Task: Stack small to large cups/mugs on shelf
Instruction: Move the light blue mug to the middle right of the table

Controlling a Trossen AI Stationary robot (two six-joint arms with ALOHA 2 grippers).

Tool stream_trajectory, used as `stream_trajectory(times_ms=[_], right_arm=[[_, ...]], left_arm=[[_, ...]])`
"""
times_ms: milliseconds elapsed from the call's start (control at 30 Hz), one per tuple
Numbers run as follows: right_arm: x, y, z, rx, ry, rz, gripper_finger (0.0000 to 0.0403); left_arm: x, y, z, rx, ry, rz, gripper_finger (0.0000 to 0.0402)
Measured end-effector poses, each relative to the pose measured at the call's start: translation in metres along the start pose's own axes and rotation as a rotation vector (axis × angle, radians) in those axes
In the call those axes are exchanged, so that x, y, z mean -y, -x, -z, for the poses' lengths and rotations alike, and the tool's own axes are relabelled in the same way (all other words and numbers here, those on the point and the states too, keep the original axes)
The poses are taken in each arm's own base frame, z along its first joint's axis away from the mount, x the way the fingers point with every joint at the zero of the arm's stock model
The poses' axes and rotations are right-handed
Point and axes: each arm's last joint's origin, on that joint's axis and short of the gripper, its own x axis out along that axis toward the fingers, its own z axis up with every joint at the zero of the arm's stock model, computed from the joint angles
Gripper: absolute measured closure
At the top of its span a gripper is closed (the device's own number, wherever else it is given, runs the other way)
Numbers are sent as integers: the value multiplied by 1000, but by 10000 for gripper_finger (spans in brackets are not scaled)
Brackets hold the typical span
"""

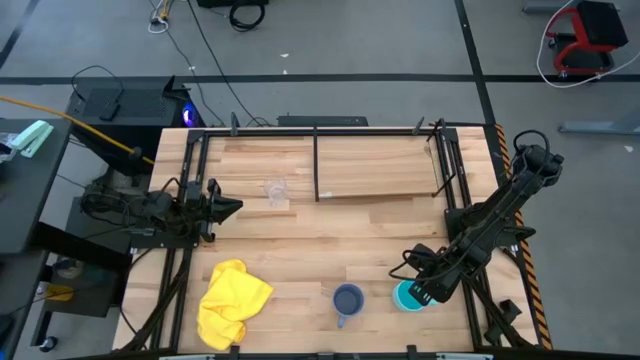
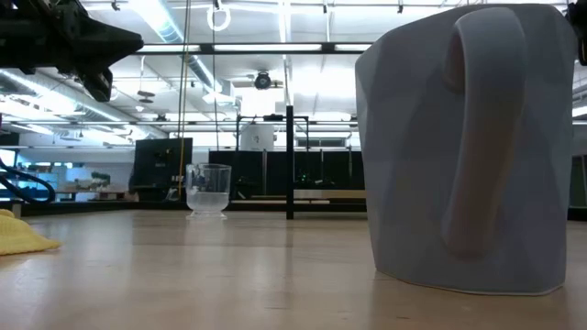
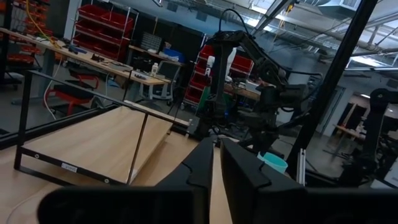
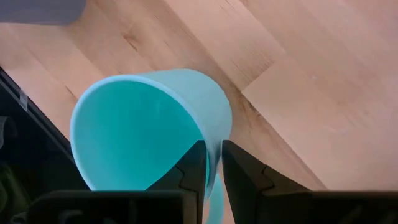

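Observation:
The cyan mug [image 1: 405, 296] is at the near right of the table, its open mouth [image 4: 134, 134] facing my right wrist camera. My right gripper [image 1: 425, 290] is part open around its wall. The grey-blue mug [image 1: 347, 300] stands on its base to the left of it and fills the low view [image 2: 468, 147], its handle toward the camera. The clear glass cup [image 1: 275, 190] stands upright left of the shelf [image 1: 375, 165]; it also shows in the low view [image 2: 208, 190]. My left gripper [image 1: 228, 207] hovers shut and empty just left of the glass. My right gripper has a narrow cyan strip, the mug's wall [image 4: 213, 186], between its two fingers [image 4: 194, 167], right at the rim. The fingers come slanting down from the table's right. I cannot tell whether the mug's base is on the table or lifted.
A yellow cloth [image 1: 232, 300] lies crumpled at the near left. The shelf's thin black uprights [image 1: 317, 160] stand at its left and right ends. Black rails run along both table sides. Bare wood lies between the mugs and the shelf.

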Motion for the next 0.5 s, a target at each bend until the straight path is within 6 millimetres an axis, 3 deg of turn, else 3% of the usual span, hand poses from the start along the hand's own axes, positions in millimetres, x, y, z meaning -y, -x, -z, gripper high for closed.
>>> stream_trajectory(times_ms=[500], right_arm=[[0, 0, 0, 1, -5, 0, 344]], left_arm=[[-1, 0, 3, -29, -12, -9, 365]])
